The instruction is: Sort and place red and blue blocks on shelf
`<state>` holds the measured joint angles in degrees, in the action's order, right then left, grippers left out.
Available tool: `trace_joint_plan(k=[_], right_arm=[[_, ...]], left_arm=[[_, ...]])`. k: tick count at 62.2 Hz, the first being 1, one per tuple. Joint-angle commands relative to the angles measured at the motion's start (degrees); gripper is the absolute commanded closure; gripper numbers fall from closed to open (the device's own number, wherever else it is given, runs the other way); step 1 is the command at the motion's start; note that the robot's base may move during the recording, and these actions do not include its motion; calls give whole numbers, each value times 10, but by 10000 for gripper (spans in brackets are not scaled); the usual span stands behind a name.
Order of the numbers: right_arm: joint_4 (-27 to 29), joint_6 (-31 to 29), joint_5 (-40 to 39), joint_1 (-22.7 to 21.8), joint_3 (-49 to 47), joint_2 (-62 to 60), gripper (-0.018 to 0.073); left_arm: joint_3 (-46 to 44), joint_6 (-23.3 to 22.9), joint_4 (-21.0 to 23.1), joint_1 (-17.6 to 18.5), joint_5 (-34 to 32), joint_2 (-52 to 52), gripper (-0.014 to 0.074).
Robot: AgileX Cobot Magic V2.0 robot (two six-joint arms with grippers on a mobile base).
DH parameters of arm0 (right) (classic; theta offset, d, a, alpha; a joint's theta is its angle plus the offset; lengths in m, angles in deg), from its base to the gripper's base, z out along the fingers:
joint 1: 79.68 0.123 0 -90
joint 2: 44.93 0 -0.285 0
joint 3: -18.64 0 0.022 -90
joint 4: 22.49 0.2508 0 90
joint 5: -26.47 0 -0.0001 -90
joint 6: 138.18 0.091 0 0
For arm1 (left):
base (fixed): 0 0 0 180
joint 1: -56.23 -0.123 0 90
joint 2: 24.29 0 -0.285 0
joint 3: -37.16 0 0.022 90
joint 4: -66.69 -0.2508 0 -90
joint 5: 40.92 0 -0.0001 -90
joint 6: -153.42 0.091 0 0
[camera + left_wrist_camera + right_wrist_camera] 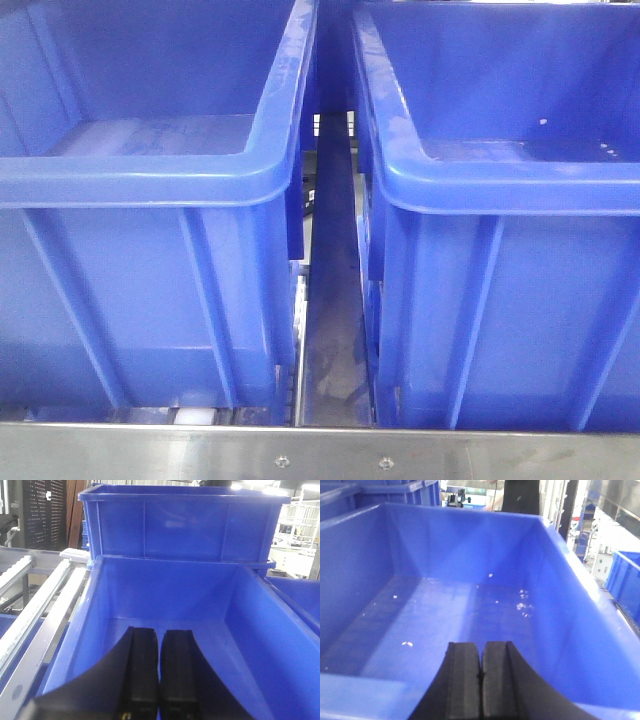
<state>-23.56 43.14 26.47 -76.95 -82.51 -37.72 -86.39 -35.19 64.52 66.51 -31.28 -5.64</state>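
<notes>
The red and blue blocks do not show in any view. My left gripper (160,632) is shut and empty, its black fingers pressed together above the inside of a large blue bin (165,595). My right gripper (481,645) is shut and empty above the near rim of another large blue bin (470,570), whose floor holds only small white specks. The front view shows both bins side by side on the shelf (320,455), the left bin (150,180) and the right bin (500,180), with a narrow gap between them. Neither gripper shows in the front view.
White roller tracks and steel rails (35,605) run to the left of the left bin. Another blue bin (180,525) stands behind it on a higher tier. More blue bins (625,575) stand to the right. A steel front rail (330,460) edges the shelf.
</notes>
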Motion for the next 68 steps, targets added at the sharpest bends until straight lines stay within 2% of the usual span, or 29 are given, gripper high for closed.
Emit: trace_joint_plan(k=[1,32,68], right_arm=[[1,-1,-60,-3,-11,-12,510],[32,-1,-60,-3,-11,-12,510],[32,-1,-60,-3,-11,-11,510]], left_arm=[[-17,-1,0,0,-43,5,472],[-17,-1,0,0,-43,5,472],[-17,-1,0,0,-43,5,472]])
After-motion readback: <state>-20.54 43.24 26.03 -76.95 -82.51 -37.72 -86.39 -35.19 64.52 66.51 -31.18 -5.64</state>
